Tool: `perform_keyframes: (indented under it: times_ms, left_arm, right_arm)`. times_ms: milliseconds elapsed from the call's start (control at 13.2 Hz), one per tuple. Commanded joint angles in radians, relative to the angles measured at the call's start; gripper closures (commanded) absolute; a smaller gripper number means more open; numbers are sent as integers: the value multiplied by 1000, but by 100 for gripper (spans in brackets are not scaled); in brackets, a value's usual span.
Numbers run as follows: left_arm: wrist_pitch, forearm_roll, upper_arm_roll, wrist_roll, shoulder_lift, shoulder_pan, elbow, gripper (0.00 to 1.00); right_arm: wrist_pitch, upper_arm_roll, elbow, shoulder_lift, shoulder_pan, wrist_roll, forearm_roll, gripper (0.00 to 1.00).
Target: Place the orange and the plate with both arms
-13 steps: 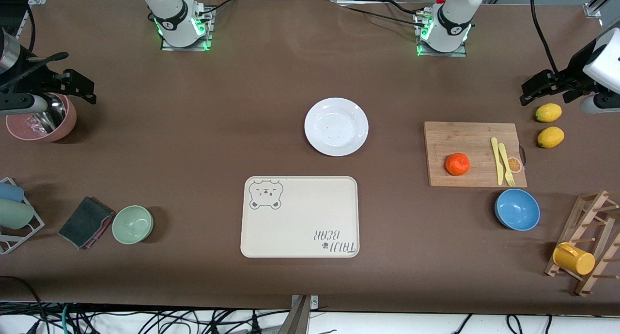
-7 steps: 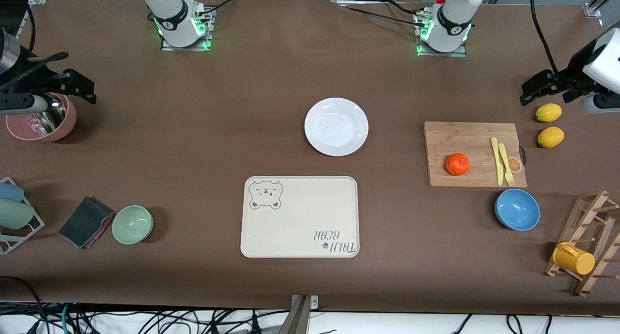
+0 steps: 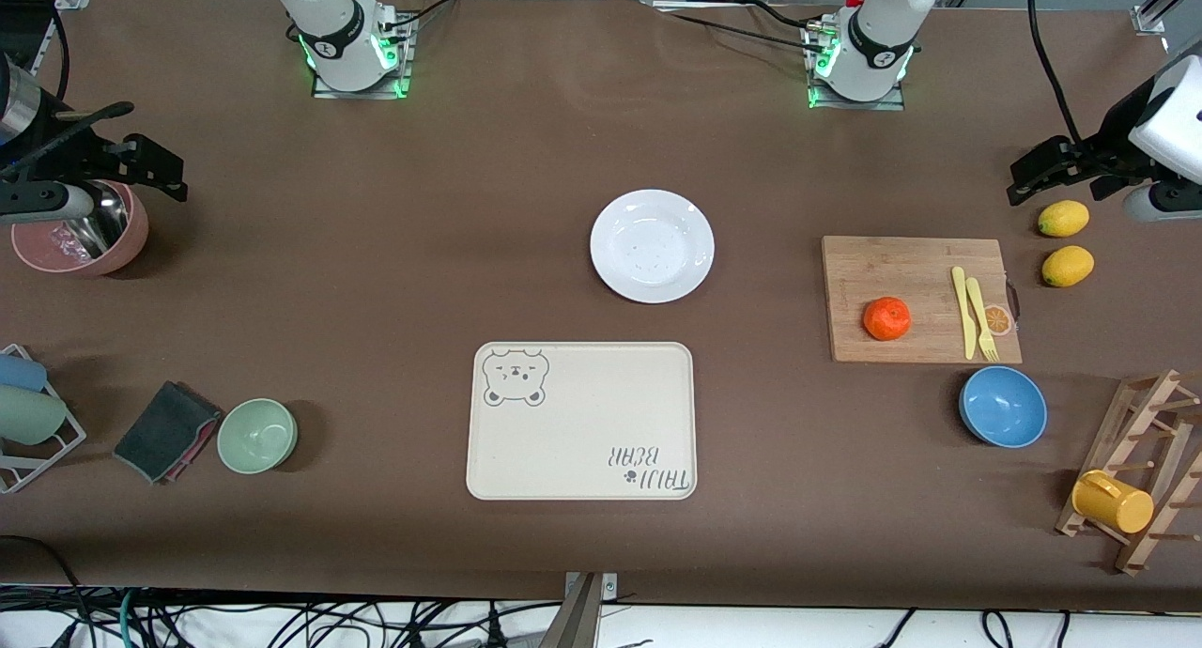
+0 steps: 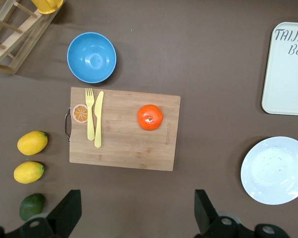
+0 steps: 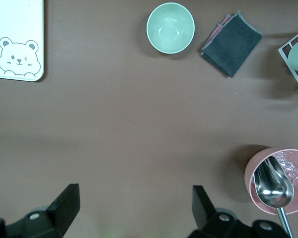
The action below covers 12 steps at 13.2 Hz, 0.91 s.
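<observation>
The orange (image 3: 886, 318) (image 4: 150, 117) rests on a wooden cutting board (image 3: 916, 296), toward the left arm's end of the table. The white plate (image 3: 652, 246) (image 4: 277, 170) lies bare at mid-table, farther from the front camera than the cream bear tray (image 3: 582, 421). My left gripper (image 3: 1056, 174) (image 4: 137, 210) hangs open and holds nothing, over the table beside the lemons (image 3: 1063, 218), apart from the board. Open and likewise holding nothing, my right gripper (image 3: 141, 164) (image 5: 134, 204) is up over the table beside a pink bowl (image 3: 80, 230) at the right arm's end.
A yellow knife and fork (image 3: 972, 310) share the board. A blue bowl (image 3: 1003, 406) sits nearer the front camera than the board. A wooden rack with a yellow cup (image 3: 1113, 502), a green bowl (image 3: 257, 435), a dark cloth (image 3: 167, 430) and a wire cup rack (image 3: 23, 413) line the table's ends.
</observation>
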Motion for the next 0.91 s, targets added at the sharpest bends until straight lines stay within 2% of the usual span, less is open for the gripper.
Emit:
perform_keyframes:
  times_ms: [0,302,528,830]
  left_arm:
    - [-10,6,-8,16,7,6,12,0]
    - [41,6,-8,15,7,8,-26,0]
    - [99,20,-4,13,14,8,-120,0]
    - [106,22,-1,16,26,15,-161,0]
  right_arm:
    - [-16,2,20,7,-1,4,12,0]
    - [-17,2,18,7,-2,7,12,0]
    - [-16,2,18,7,-2,7,12,0]
    - [-17,1,18,7,-2,7,14,0]
